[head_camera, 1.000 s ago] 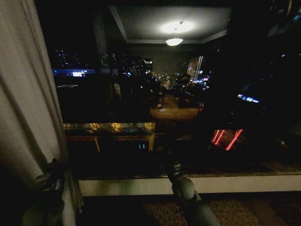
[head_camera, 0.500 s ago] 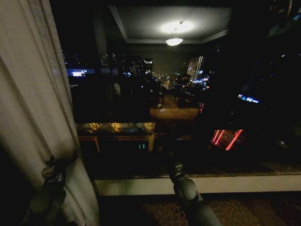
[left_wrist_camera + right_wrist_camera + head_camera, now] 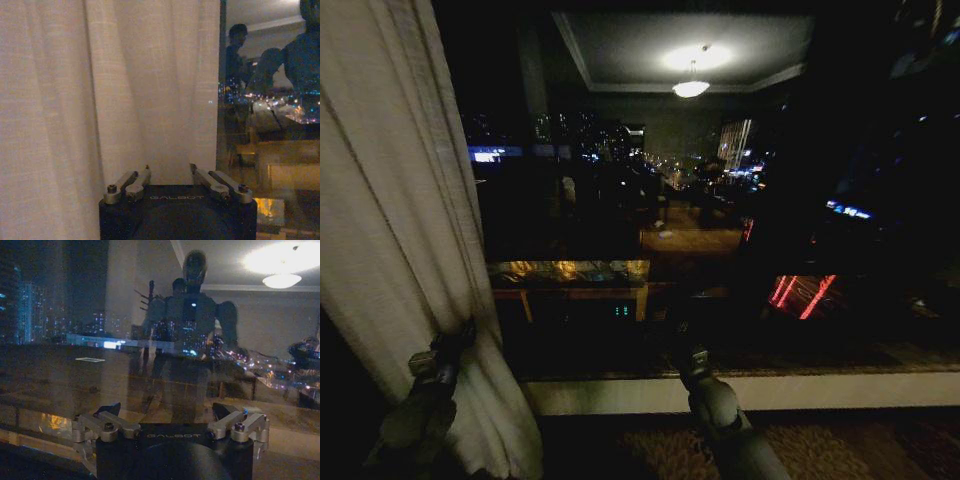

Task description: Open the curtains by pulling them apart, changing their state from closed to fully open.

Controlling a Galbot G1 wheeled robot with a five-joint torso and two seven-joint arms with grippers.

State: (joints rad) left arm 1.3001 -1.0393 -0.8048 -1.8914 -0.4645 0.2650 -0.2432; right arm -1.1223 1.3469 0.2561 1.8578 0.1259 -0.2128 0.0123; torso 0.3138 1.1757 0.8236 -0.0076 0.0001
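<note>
One sheer off-white curtain [image 3: 390,200] hangs in pleats at the left edge of the dark window. My left gripper [image 3: 455,340] is low on its inner edge, closing on a fold of the cloth, which bunches in at the fingers. In the left wrist view the curtain [image 3: 75,100] hangs right at the left gripper [image 3: 169,167], whose fingers stand close together. My right gripper [image 3: 682,350] is held out low at the middle of the window, open and holding nothing. The right wrist view has the right gripper [image 3: 167,412] with its fingers spread wide toward the glass.
The window glass [image 3: 720,200] reflects the room, a ceiling lamp and the robot. A pale windowsill [image 3: 770,390] runs below it, with patterned carpet [image 3: 650,445] in front. The curtain's hem flares out toward the sill's left end.
The curtain's inner edge and hem have swung to the right and cover more of the window. My left gripper has drifted slightly right with the cloth. The right arm has barely moved.
</note>
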